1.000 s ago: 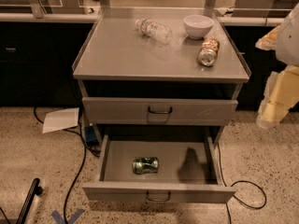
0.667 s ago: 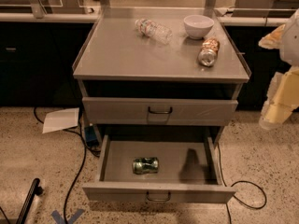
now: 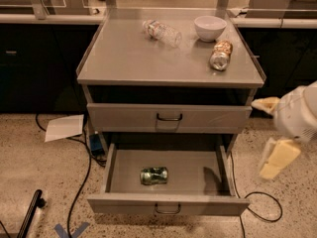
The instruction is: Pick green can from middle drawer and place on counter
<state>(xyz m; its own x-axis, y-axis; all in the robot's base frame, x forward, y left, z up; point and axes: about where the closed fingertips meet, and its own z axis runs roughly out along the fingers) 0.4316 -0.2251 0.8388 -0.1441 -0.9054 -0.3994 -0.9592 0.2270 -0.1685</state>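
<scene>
The green can lies on its side on the floor of the open middle drawer, left of centre. The counter is the grey cabinet top above it. My gripper hangs at the right edge of the view, beside the cabinet's right side and at about the height of the shut upper drawer. Its two cream fingers are spread apart with nothing between them. It is well right of the can and above it.
On the counter lie a clear plastic bottle, a white bowl and an orange-brown and silver can. A sheet of paper and cables are on the floor at left; another cable loops at right.
My gripper has come down and a little left along the cabinet's right side. The can, drawer and counter items have not moved.
</scene>
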